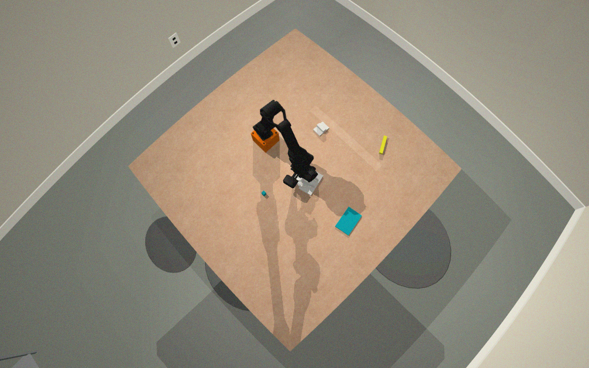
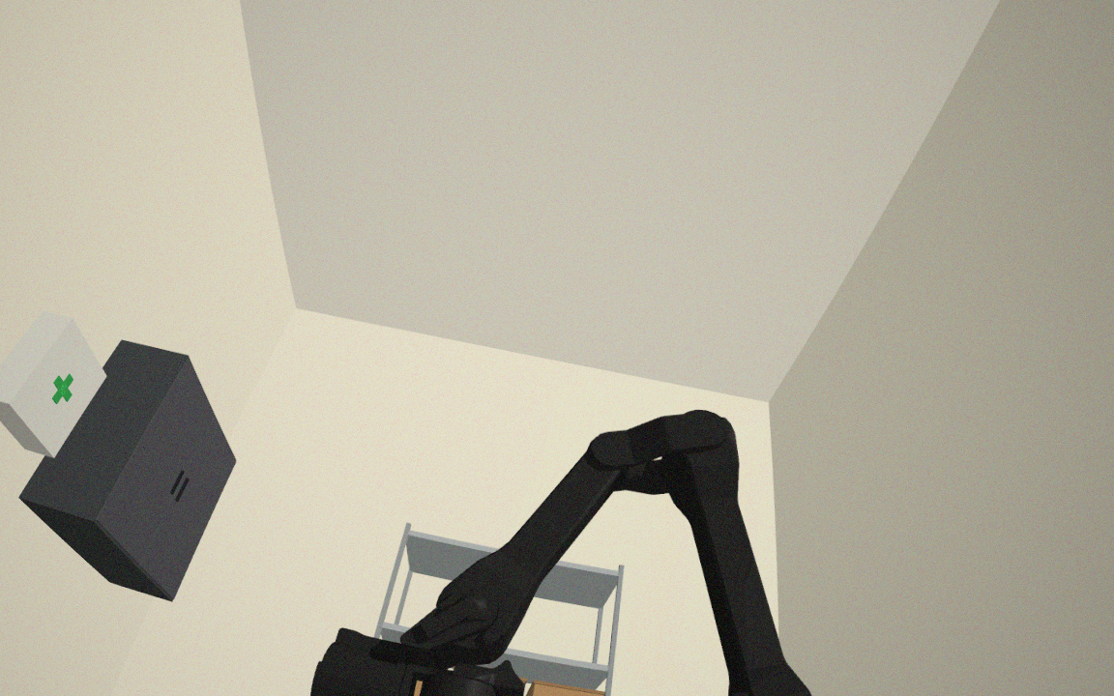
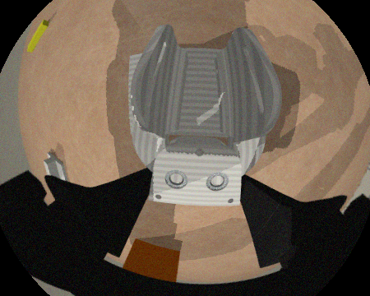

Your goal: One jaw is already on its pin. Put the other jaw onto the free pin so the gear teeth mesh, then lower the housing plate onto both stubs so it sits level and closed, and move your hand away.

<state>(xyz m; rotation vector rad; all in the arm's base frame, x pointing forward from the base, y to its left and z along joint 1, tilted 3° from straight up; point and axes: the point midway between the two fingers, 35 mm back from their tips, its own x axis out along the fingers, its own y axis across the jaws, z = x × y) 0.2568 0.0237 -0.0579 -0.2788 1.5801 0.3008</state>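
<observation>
The two grey ribbed jaws, left (image 3: 150,90) and right (image 3: 255,90), stand upright side by side on the pale base (image 3: 133,67) (image 1: 313,185), roughly symmetric in the wrist view. The pale housing plate (image 3: 197,194) lies across their near ends. A round stub top shows in each of its two ringed holes. It looks about level; how far down it sits cannot be told. The gear teeth and pins are hidden under it. My gripper (image 3: 196,174) (image 1: 299,179) is shut on the housing plate, one black finger at each side edge. The arm covers part of the assembly in the top view.
A teal slab (image 1: 348,222) lies beyond the assembly, a small teal cube (image 1: 264,192) to its left. A small white block piece (image 1: 320,128) and a yellow bar (image 1: 383,144) (image 3: 38,36) lie to the upper right. The arm's orange base (image 1: 265,140) (image 3: 152,261) stands behind the assembly.
</observation>
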